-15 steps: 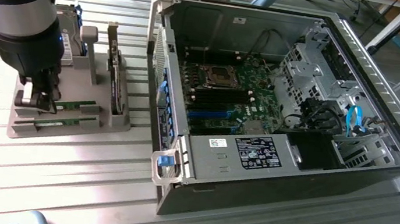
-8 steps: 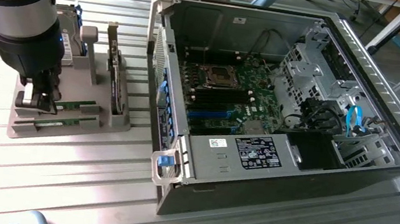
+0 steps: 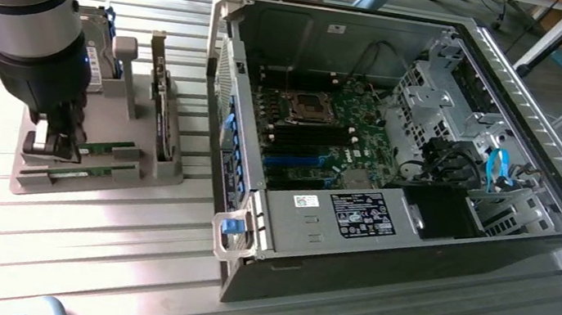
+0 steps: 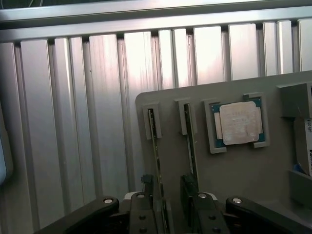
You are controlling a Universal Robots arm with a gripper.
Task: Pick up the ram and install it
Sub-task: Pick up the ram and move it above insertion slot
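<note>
Two ram sticks [image 4: 155, 146] edge-up in holder [image 4: 234, 170], end effector [image 4: 168, 207] spread at them

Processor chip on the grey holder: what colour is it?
The processor chip is pale silver with a teal border, clearest in the wrist view.

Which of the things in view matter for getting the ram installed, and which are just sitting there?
For the job:
- gripper, open, low over the grey holder
- ram sticks, two on edge in the holder's slots
- computer case, open, motherboard exposed

Lying about:
- processor chip
- hard drive
- expansion card
</note>
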